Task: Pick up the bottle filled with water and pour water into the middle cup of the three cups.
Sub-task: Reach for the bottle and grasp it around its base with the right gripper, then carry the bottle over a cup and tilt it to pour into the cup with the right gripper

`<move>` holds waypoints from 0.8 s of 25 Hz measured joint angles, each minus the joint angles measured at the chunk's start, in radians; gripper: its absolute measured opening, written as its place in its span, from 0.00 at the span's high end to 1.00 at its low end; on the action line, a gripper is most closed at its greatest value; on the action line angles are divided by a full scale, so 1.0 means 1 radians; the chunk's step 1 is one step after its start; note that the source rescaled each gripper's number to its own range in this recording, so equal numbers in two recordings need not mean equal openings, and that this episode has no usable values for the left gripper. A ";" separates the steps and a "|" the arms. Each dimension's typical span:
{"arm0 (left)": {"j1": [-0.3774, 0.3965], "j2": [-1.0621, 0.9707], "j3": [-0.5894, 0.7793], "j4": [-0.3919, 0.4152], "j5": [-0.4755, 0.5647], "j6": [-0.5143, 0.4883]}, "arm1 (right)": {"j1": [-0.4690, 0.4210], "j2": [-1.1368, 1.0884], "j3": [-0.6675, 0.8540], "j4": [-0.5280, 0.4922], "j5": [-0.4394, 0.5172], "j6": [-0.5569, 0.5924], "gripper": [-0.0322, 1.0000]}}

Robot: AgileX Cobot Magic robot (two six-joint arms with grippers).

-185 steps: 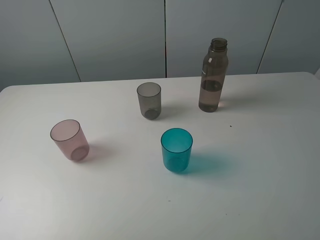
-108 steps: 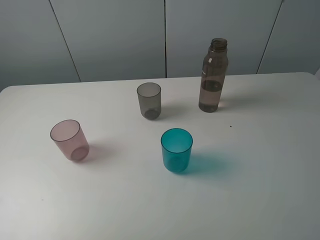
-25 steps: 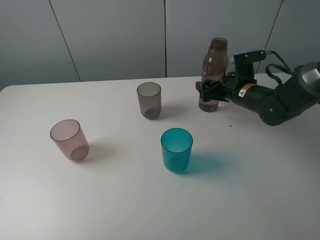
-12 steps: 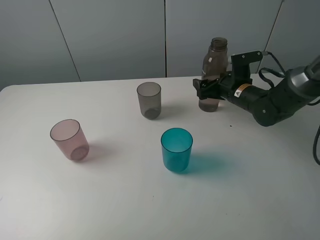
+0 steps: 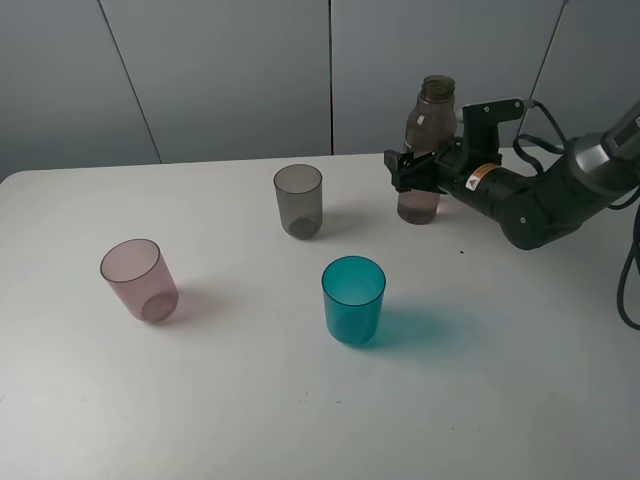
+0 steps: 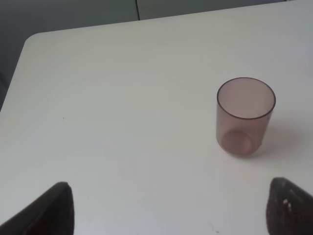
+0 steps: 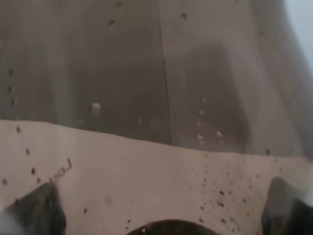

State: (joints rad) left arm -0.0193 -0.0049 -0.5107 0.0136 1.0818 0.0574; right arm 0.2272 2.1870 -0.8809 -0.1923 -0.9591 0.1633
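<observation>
The smoky brown-grey bottle (image 5: 432, 115) stands upright at the back right of the white table (image 5: 520, 360), partly filled with water. My right gripper (image 5: 411, 172) is open, with its jaws on either side of the bottle's lower body. In the right wrist view the bottle (image 7: 161, 98) fills the frame between the fingertips (image 7: 36, 210). The middle cup, smoky grey (image 5: 298, 200), stands left of the bottle. The pink cup (image 5: 139, 279) is at the left and the teal cup (image 5: 353, 300) is in front. My left gripper (image 6: 173, 215) is open above the table near the pink cup (image 6: 244, 117).
Grey wall panels (image 5: 230, 70) rise behind the table's back edge. The right arm (image 5: 540, 195) and its cables reach in from the right, low over the table. The left arm is outside the exterior high view.
The right arm came in from the right and pushed its open gripper further around the bottle's lower body. The bottle and the cups have not moved.
</observation>
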 joint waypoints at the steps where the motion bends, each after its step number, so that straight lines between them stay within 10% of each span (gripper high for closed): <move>1: 0.000 0.000 0.000 0.000 0.000 0.000 | 0.000 0.000 0.000 0.000 0.000 0.000 0.00; 13: 0.000 0.000 0.000 0.000 0.000 0.000 | 0.000 0.000 0.000 0.001 0.000 0.000 0.06; 15: 0.000 0.000 0.000 0.000 0.000 0.000 | 0.000 0.000 0.000 0.001 0.000 0.000 0.37; 17: 0.000 0.000 0.000 0.000 0.000 0.000 | 0.000 0.000 0.000 0.001 0.000 -0.007 0.95; 20: 0.000 0.000 0.000 0.000 0.000 0.000 | 0.000 0.000 0.000 0.002 0.000 -0.007 0.92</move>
State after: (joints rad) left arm -0.0193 -0.0049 -0.5107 0.0136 1.0818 0.0574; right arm 0.2272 2.1870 -0.8809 -0.1899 -0.9591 0.1567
